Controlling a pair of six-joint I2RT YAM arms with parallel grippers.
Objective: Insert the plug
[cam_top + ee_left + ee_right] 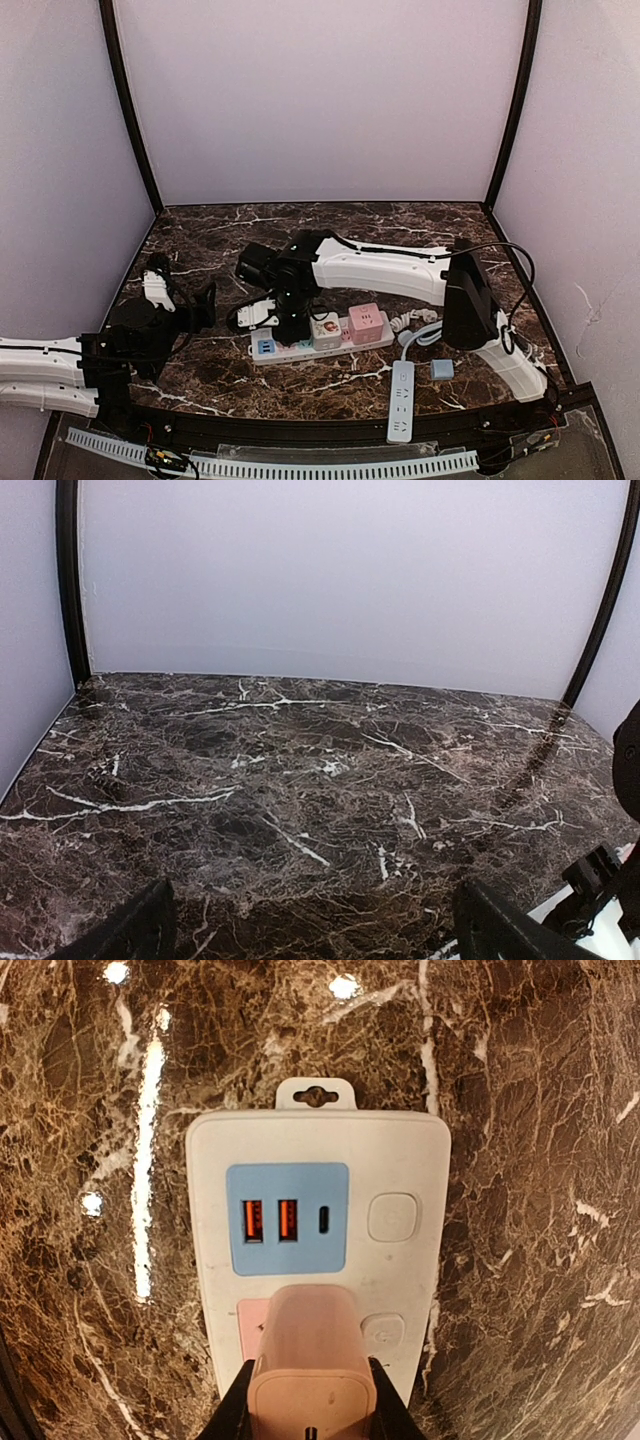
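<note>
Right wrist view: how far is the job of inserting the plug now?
Done: the right gripper holds the peach plug over the white power strip, beside the blue USB panel. In hand: lining it up with the socket beneath. Left: pressing it home and releasing; seating is hidden.

A narrow white strip (401, 400) lies beside a blue block (441, 369) on the tabletop (200, 225).

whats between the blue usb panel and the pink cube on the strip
The right gripper holding a plug, then a white printed cube; top view shows it.
</note>
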